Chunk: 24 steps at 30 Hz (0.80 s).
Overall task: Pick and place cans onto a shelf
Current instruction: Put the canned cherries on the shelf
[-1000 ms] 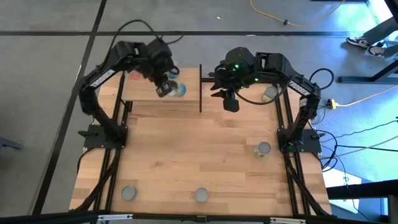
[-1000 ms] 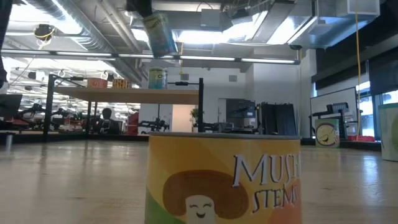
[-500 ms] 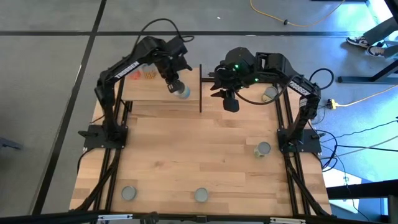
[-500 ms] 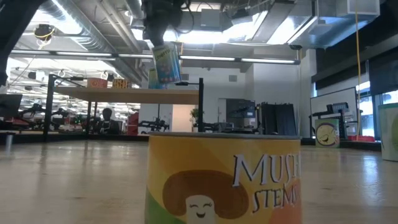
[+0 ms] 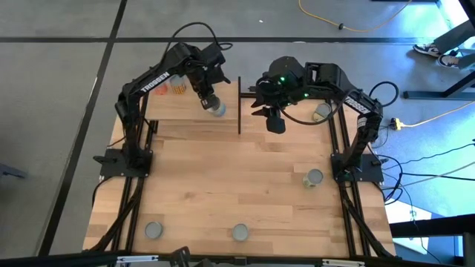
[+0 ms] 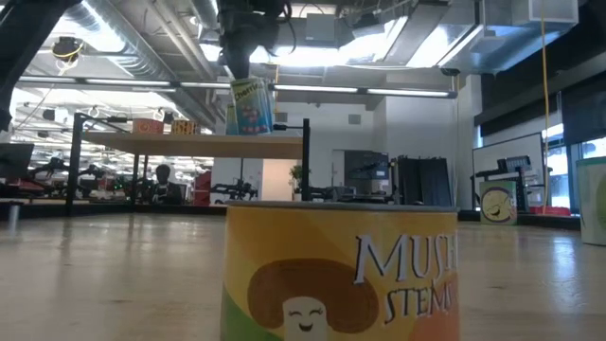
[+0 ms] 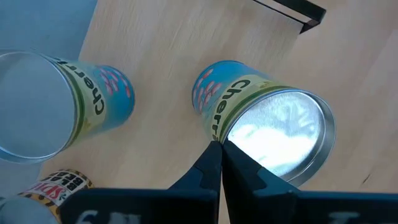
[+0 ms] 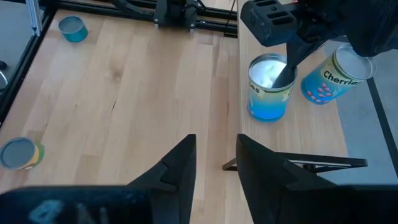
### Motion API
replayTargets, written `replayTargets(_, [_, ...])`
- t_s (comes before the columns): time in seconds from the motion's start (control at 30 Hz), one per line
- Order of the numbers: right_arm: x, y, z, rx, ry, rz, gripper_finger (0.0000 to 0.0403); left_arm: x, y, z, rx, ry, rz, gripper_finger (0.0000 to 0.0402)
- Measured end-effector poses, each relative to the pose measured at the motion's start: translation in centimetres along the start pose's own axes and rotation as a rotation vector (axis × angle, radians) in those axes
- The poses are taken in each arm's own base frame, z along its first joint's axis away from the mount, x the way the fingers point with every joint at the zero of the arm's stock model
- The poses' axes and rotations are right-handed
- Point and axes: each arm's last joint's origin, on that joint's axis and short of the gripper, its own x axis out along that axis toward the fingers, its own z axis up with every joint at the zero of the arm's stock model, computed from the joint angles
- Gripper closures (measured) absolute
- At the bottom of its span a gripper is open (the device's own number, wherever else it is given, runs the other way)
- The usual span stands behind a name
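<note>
Left gripper (image 5: pixel 209 100): fingers clenched atop cherries can (image 5: pixel 217 109) on shelf (image 5: pixel 185 111) | Right gripper (image 5: pixel 273 122): released, empty.

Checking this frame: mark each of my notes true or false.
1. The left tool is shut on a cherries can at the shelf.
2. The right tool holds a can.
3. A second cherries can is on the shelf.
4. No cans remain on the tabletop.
1. True: the left tool is pinched on the rim of the held cherries can at the shelf.
2. False: the right tool is open and empty.
3. True: the second cherries can sits beside it.
4. False: several remain, such as the loose can on the tabletop.
</note>
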Motion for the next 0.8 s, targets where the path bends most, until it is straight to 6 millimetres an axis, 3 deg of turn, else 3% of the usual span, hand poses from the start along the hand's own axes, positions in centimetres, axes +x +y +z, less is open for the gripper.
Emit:
replayTargets(0.23, [0.0,0.0,0.0,-0.002,0.0,0.0,0.0287,-0.02,0.32,-0.03,0.021,0.015,0.112,0.0386])
replayTargets(0.5, [0.02,0.0,0.0,-0.002,0.0,0.0,0.0287,-0.02,0.35,0.15,0.021,-0.003,0.119,0.0358])
replayTargets(0.8, [0.02,-0.02,0.05,-0.006,-0.005,-0.002,0.0287,-0.95,-0.03,-0.44,-0.001,-0.01,0.117,0.0368])
